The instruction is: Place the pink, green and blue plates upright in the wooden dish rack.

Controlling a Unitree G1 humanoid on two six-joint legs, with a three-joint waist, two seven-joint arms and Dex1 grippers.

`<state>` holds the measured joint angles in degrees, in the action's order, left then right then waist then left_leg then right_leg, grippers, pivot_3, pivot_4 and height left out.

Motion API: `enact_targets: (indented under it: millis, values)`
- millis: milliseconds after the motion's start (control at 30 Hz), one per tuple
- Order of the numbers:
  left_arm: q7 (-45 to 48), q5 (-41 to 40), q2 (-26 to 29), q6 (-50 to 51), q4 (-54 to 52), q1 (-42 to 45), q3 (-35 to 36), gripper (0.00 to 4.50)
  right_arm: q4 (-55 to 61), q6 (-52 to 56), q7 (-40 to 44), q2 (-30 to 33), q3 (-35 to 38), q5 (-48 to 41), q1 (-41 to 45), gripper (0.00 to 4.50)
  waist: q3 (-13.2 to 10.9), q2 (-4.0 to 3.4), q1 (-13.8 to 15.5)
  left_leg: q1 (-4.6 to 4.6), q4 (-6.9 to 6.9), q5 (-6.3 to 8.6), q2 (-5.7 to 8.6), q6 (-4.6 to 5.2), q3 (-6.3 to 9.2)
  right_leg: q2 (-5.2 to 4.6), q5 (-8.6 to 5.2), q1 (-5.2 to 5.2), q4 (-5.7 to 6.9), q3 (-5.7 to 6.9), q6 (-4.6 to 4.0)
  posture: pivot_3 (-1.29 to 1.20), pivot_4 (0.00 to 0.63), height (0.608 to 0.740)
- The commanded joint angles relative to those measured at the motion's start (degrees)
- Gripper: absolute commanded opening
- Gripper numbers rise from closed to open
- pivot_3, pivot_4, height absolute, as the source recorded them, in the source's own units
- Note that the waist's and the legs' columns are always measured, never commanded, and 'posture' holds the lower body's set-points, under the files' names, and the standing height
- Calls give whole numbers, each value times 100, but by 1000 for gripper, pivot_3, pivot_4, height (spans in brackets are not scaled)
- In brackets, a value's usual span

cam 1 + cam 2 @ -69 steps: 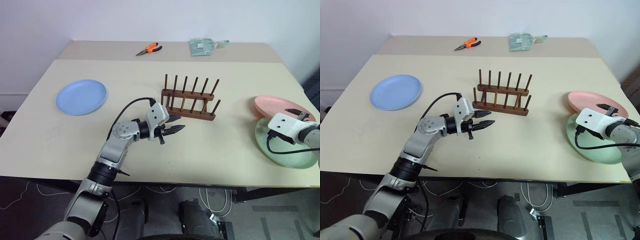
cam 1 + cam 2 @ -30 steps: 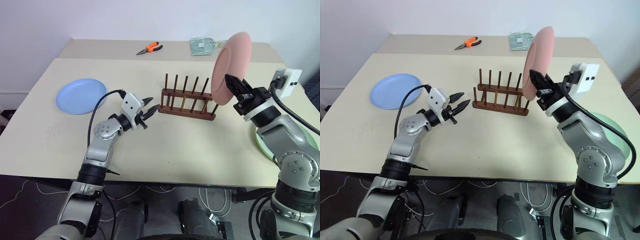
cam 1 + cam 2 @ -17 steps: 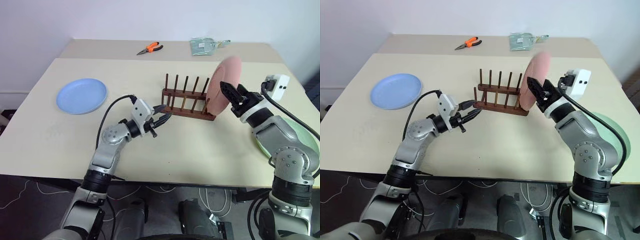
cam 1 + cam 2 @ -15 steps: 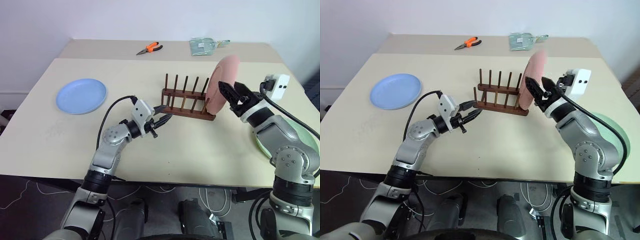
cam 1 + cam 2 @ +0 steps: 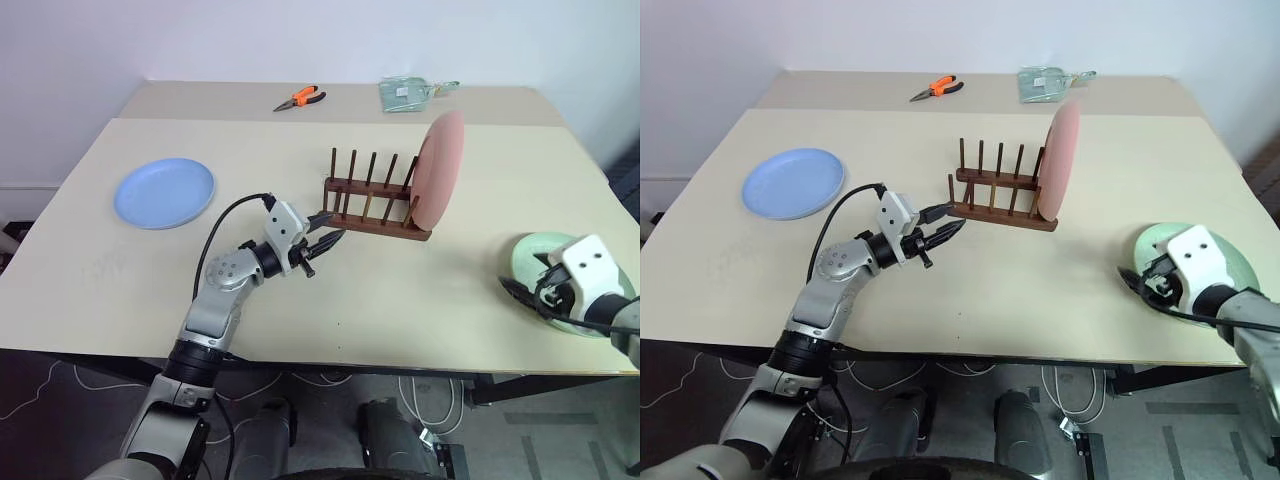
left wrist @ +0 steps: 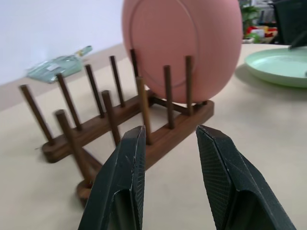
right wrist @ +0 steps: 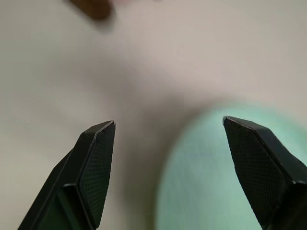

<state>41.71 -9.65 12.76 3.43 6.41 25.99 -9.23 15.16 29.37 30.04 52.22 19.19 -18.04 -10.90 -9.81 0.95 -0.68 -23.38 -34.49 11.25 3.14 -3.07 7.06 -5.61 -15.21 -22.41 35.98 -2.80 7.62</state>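
Observation:
The pink plate (image 5: 441, 170) stands upright in the right end slot of the wooden dish rack (image 5: 372, 218). Nothing holds it. My left gripper (image 5: 326, 229) hovers level at the rack's left end, fingers (image 6: 120, 182) a little apart and nothing between them, with the rack (image 6: 96, 139) just past the tips. The blue plate (image 5: 164, 193) lies flat at the table's far left. The green plate (image 5: 540, 262) lies flat at the right front. My right gripper (image 7: 168, 139) is low at the green plate's (image 7: 220, 187) near-left rim, wide open and empty.
Orange pliers (image 5: 298, 97) and a green plastic packet (image 5: 408, 93) lie on the back table. The rack's other slots stand empty. My right wrist covers part of the green plate, which sits close to the table's front right edge (image 5: 560, 372).
My right gripper set the pink plate into the rack's right end, opened, and swung down and right to the green plate. The left gripper stayed by the rack's left end.

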Motion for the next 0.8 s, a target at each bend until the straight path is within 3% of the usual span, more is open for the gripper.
enact_targets:
  millis: [33, 67, 233, 267, 467, 533, 667, 800]
  values:
    - [53, -2, -37, -126, -38, 167, -44, 1678, -67, 180, -353, -150, -158, 477, -13, 3110, 0, 1, 5, 0, 0, 0, 0, 0, 0, 0, 1, 0, 1, -1, 1, 0, 150, 740]
    - [56, -5, -41, -131, -30, 175, -53, 1678, -100, 254, -408, -189, -205, 565, -18, 2826, -1, 1, 12, -1, 0, 0, 0, 0, 1, 0, 1, 0, 0, -1, 2, 0, 150, 740]
    - [90, 12, -36, -166, 74, 246, -52, 1678, -208, 374, -608, -442, -258, 806, 116, 268, 0, 1, 8, -3, -7, 0, 2, 0, 2, -1, 1, 3, 0, -1, 4, 0, 150, 740]
    - [91, 18, -26, -178, 90, 256, -47, 1678, -204, 403, -648, -491, -208, 801, 201, 64, -1, 3, 1, -2, -13, 1, 2, 0, 2, -1, 1, 7, 0, -1, 4, 0, 150, 740]
    - [15, 80, 44, -286, 179, 278, 27, 1678, -266, -128, -951, -464, 13, 1211, 764, 64, -1, 1, 0, -7, -28, 3, 3, 2, 1, -1, 1, 8, 1, -2, 2, 0, 150, 740]
    - [-179, 187, 99, -435, 379, 314, 123, 1678, -169, -412, -1130, -544, 350, 1015, 1492, 64, -5, -6, -26, -7, -28, 3, 3, 3, 2, 0, 2, 7, 3, -2, 4, 0, 150, 740]
    - [-807, 481, 252, -930, 1014, 490, 434, 1678, 668, -359, -1193, -1153, 854, -642, 3556, 64, -29, -50, -95, -2, -30, 2, -4, 3, -15, 4, 16, -4, 14, -15, 14, 0, 150, 740]
    - [-1127, 563, 355, -1234, 1392, 621, 653, 1678, 1340, 306, -1376, -1805, 975, -2616, 4561, 64, -18, -17, 6, -10, -18, 11, -6, 17, 30, 11, 11, 0, 12, 15, 21, 0, 150, 740]
